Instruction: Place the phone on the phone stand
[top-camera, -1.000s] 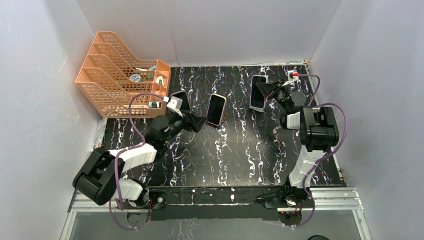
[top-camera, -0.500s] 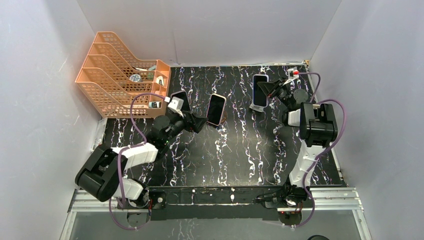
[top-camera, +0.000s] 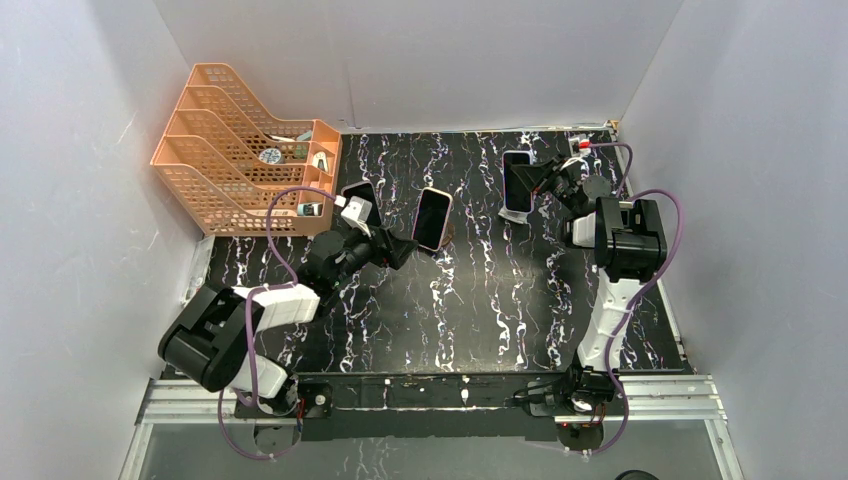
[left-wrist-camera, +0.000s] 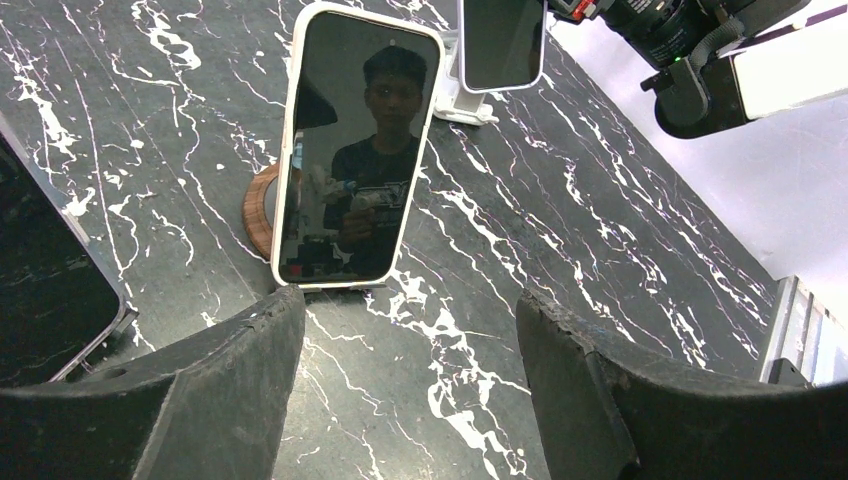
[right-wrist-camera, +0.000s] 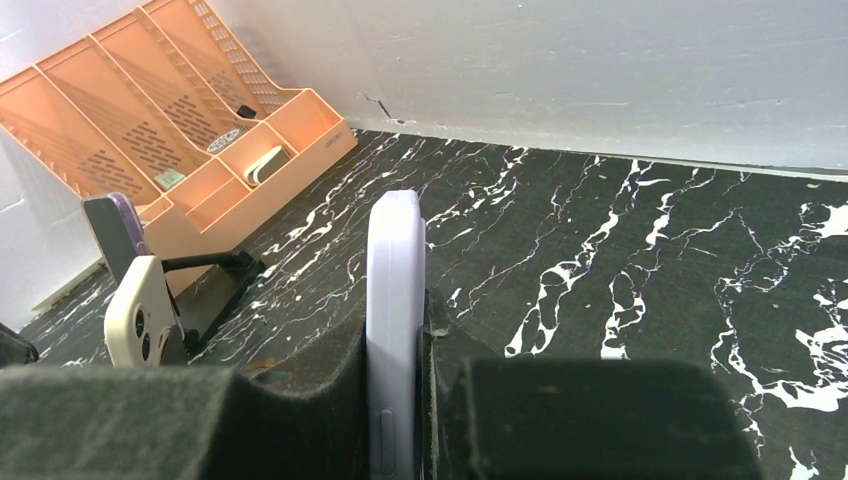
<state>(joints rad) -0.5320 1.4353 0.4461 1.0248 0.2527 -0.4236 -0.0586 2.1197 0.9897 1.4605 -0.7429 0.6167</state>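
Observation:
My right gripper (top-camera: 537, 181) is shut on a lavender-cased phone (top-camera: 517, 181) and holds it upright at the back right of the table. In the right wrist view the phone (right-wrist-camera: 395, 240) stands edge-on between the fingers of that gripper (right-wrist-camera: 393, 335). In the left wrist view this phone (left-wrist-camera: 502, 40) is just above a small white stand (left-wrist-camera: 465, 105). A cream-cased phone (top-camera: 432, 219) leans on a round wooden stand (left-wrist-camera: 262, 205). My left gripper (top-camera: 398, 247) is open and empty just in front of it, jaws wide apart (left-wrist-camera: 408, 312).
An orange desk organizer (top-camera: 245, 150) stands at the back left. A dark phone (top-camera: 360, 203) rests on a black stand next to it. Purple cables loop beside both arms. White walls close in the black marbled table (top-camera: 470, 290).
My right gripper has lowered the lavender phone slightly. My left arm has shifted a little, gripper still open by the cream phone.

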